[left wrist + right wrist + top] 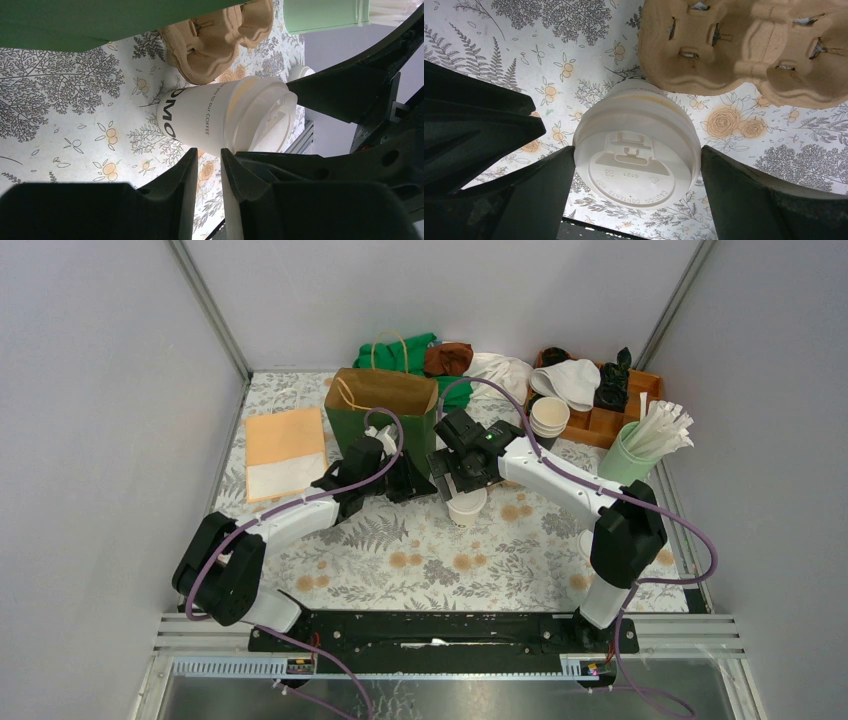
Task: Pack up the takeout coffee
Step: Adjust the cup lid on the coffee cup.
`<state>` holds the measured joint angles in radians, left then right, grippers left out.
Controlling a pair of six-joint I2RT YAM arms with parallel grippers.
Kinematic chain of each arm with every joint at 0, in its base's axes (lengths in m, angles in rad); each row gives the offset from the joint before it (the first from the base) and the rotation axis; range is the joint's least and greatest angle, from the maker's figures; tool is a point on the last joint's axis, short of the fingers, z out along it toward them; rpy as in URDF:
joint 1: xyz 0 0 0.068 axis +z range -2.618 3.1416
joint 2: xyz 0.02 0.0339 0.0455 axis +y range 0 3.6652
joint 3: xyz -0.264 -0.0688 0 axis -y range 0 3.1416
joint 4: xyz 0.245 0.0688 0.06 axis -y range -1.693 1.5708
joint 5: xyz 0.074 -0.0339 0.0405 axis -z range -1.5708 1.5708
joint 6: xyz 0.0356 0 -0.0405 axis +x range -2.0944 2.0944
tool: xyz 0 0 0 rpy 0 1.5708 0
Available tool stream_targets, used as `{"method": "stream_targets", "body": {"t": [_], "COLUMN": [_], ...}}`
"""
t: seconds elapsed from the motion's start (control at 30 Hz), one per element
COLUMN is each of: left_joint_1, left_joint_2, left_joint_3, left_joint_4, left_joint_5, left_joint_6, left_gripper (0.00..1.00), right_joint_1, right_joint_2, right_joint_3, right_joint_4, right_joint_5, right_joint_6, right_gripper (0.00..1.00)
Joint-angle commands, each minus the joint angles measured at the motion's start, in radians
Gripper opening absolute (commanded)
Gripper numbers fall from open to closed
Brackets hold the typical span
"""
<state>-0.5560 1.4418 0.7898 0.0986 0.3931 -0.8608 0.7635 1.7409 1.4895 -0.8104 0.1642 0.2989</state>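
Your right claw (636, 150) is clamped on the takeout coffee (634, 125). In the right wrist view its two dark fingers (544, 190) press the rim of the white lid from either side, and you look straight down on the lid's embossed top. The cup is over the floral tablecloth (524, 50), just beside the pulp carrier (734, 45), whose near edge runs close to the cup's foot. You cannot tell from here whether the cup rests on the cloth or hangs just off it.

In the left wrist view, your left claw (207, 170) has its fingers nearly together, with only a thin slit between them and nothing in it. The tips come up right beside the side of the takeout coffee (200, 117), and you cannot tell whether they touch it. A finger of the right claw meets the lid on the far side. Past the cup lie the pulp carrier (215, 40), a wall of the green paper bag (100, 20) and the mint-green cup (325, 15).

From the top view, both your arms reach to the middle of the table. The right claw (465, 492) sits over the takeout coffee (466, 510), with the left claw (412, 483) just beside it on the left. The green paper bag (385, 415) stands open right behind them, and the mint-green cup (625, 455), full of white sticks, stands well apart at the right edge
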Motion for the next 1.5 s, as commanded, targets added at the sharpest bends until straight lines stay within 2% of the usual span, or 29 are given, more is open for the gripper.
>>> {"method": "stream_targets", "body": {"t": [0.0,0.87,1.07,1.23,1.47], "left_joint_1": [0.002,0.001,0.000,0.001,0.015], "left_joint_2": [-0.014,-0.019,-0.016,0.003,0.061], "left_joint_3": [0.039,0.040,0.044,0.060,0.094], "left_joint_4": [0.010,0.012,0.053,0.083,0.110], "left_joint_5": [0.015,0.033,0.056,0.076,0.127], "left_joint_6": [0.019,0.019,0.004,-0.005,0.003], "left_gripper": [0.28,0.30,0.41,0.44,0.60], "right_joint_1": [0.007,-0.028,-0.030,-0.032,-0.038], "right_joint_2": [-0.050,-0.051,-0.065,-0.095,-0.120], "right_joint_3": [0.040,0.002,-0.016,-0.071,-0.116], "right_joint_4": [0.004,0.029,0.045,0.095,0.152], "right_joint_5": [0.036,-0.043,-0.052,-0.070,-0.088], "right_joint_6": [-0.020,-0.028,-0.031,-0.048,-0.080], "right_gripper": [1.00,1.00,1.00,1.00,1.00]}}
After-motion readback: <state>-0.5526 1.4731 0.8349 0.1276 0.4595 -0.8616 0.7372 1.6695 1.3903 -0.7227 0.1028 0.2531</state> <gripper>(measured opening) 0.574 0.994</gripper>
